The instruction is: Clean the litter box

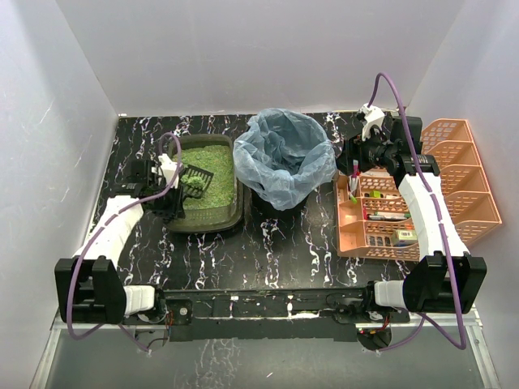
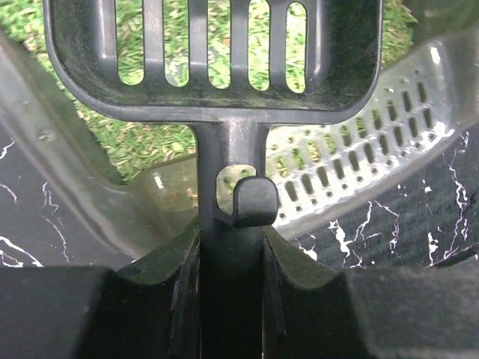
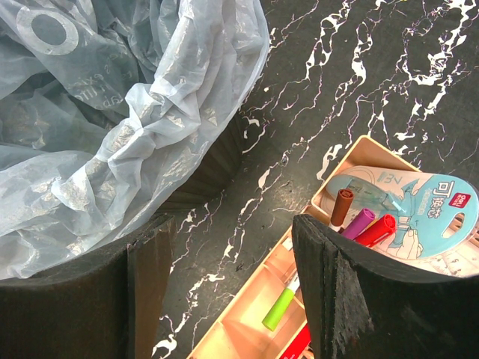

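The dark olive litter box lies at the left of the table and holds green litter. My left gripper is shut on the handle of a black slotted scoop. The scoop's head sits over the litter near the box's left wall. In the left wrist view the gripper clamps the scoop by its handle, with litter showing through the slots and the box wall below. My right gripper is open and holds nothing, between the bin and the organiser. It hovers by the organiser's edge.
A round bin with a translucent blue bag stands at the middle back. An orange slatted organiser with markers and packets sits at the right. An orange basket lies beyond it against the right wall.
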{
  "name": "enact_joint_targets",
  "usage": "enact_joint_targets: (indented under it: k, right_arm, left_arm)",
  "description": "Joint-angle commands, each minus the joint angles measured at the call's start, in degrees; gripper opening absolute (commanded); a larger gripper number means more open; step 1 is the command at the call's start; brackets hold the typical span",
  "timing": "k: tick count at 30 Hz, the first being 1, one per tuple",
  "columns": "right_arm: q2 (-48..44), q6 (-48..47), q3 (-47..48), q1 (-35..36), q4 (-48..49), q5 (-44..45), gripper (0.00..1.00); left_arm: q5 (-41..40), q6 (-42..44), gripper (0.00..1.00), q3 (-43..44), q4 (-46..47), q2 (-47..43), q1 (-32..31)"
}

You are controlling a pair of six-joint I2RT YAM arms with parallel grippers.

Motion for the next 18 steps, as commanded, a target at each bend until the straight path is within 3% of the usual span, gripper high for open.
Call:
enact_joint_targets:
  k: [1, 4, 7, 11, 14, 18]
  right_arm:
    - [-1.1, -0.5, 1.3, -0.2, 3.5, -1.0, 0.69]
    - [-1.0, -0.5, 1.6, -0.2, 3.2, -1.2, 0.69]
    - [-1.1, -0.5, 1.7, -0.2, 3.3, -1.0, 0.69]
    - [-0.9, -0.5, 1.6, -0.3, 3.2, -1.2, 0.69]
    - [-0.9, -0.5, 1.8, -0.3, 3.2, -1.1, 0.69]
    - [-0.4, -0.5, 1.9, -0.3, 3.4, -1.6, 0.68]
  left_arm:
    - [-0.6, 0.2, 0.00, 0.7, 1.3, -2.5, 0.0]
    - [4.1, 0.4, 0.00, 2.0, -2.2, 0.1, -0.3]
    - [-2.6, -0.5, 0.00, -1.2, 2.0, -4.3, -4.7]
    - [3.0, 1.0, 0.00, 3.1, -2.6, 0.1, 1.0]
    - [-1.7, -0.4, 0.00, -0.2, 0.5, -4.1, -5.6]
    - [-3.9, -0.1, 0.00, 4.5, 0.3, -0.4, -5.0]
